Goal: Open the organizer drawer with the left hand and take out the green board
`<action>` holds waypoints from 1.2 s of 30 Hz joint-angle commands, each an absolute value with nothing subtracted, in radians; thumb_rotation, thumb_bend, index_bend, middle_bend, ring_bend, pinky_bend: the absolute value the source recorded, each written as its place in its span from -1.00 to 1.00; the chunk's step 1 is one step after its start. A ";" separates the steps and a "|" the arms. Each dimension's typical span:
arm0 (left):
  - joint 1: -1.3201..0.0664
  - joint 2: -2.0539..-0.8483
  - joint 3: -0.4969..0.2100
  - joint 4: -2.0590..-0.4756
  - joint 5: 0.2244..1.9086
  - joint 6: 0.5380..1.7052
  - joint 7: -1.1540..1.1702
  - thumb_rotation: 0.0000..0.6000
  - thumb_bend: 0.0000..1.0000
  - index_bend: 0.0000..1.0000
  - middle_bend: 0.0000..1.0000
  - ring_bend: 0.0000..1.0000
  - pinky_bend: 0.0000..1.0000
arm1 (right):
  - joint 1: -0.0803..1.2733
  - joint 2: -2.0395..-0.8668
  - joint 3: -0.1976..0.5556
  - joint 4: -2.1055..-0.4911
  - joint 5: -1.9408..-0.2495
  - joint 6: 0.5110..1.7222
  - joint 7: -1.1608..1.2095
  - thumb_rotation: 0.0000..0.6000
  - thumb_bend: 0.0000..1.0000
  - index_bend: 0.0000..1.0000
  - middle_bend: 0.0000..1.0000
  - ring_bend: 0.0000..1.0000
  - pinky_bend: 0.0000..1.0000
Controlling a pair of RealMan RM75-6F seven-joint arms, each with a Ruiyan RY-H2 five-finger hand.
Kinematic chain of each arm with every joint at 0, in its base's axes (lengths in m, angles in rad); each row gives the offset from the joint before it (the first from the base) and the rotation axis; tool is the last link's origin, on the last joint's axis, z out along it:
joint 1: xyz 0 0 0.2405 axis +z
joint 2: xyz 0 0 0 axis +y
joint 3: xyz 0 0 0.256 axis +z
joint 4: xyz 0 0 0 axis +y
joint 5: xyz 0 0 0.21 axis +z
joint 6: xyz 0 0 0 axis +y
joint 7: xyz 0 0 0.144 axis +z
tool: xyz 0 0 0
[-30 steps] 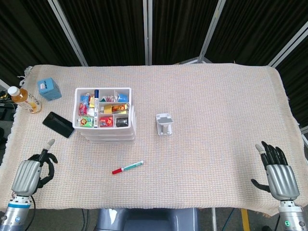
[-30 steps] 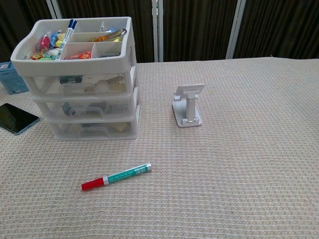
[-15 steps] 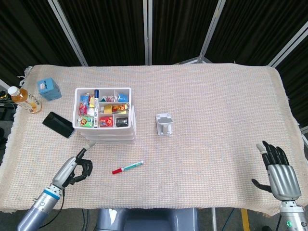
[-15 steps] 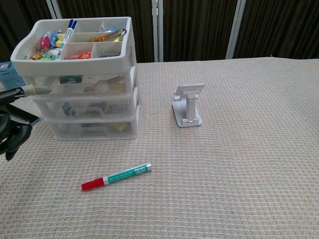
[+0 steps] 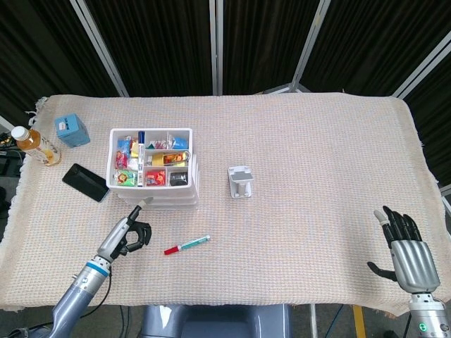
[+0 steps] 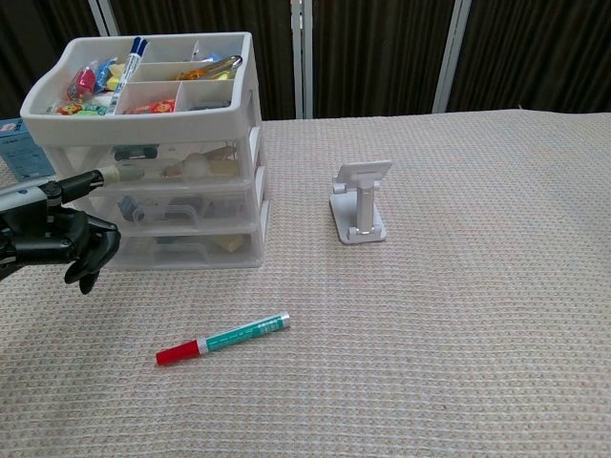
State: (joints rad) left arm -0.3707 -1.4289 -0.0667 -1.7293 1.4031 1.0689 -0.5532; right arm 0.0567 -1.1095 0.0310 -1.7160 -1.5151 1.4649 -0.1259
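Your left hand (image 5: 129,236) just in front of the organizer (image 5: 152,172), one of its fingers (image 6: 84,180) pointing at the closed drawers, others curled in empty, green board unidentifiable, right hand (image 5: 409,258) fingers apart near counter (image 5: 317,183) edge

The organizer (image 5: 151,169) stands on the table (image 5: 317,162), left of centre. Right of it stands the phone stand (image 5: 241,182). Before it lies the marker (image 5: 187,244), and the left hand (image 5: 129,234) hovers just before its drawers. Left of the organizer lies the phone (image 5: 85,182); further left and behind it sit the box (image 5: 72,130) and bottle (image 5: 32,143). The right hand (image 5: 407,258) lies far right, at the table's near edge
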 commanded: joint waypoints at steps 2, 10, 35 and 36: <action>-0.388 -1.454 -0.083 -1.717 1.377 1.049 -0.542 1.00 1.00 -1.00 0.41 0.45 0.21 | 0.057 -1.109 0.032 -1.716 -1.514 1.464 -0.124 1.00 -0.97 -0.81 -1.00 -1.00 -1.00; -0.407 -1.484 -0.103 -1.707 1.335 1.027 -0.525 1.00 1.00 -1.00 0.41 0.45 0.21 | 0.058 -1.105 0.033 -1.716 -1.513 1.464 -0.115 1.00 -0.97 -0.81 -1.00 -1.00 -1.00; -0.455 -1.507 -0.125 -1.690 1.312 0.972 -0.529 1.00 1.00 -1.00 0.41 0.45 0.21 | 0.062 -1.109 0.026 -1.717 -1.515 1.452 -0.123 1.00 -0.97 -0.81 -1.00 -1.00 -1.00; -0.456 -1.508 -0.124 -1.688 1.314 0.971 -0.530 1.00 1.00 -1.00 0.41 0.45 0.21 | 0.062 -1.110 0.025 -1.717 -1.515 1.450 -0.125 1.00 -0.97 -0.81 -1.00 -1.00 -1.00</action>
State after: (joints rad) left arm -0.4554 -1.5076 -0.1242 -1.6885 1.3134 0.9714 -0.5298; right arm 0.0619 -1.1104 0.0252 -1.7173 -1.5151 1.4502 -0.1245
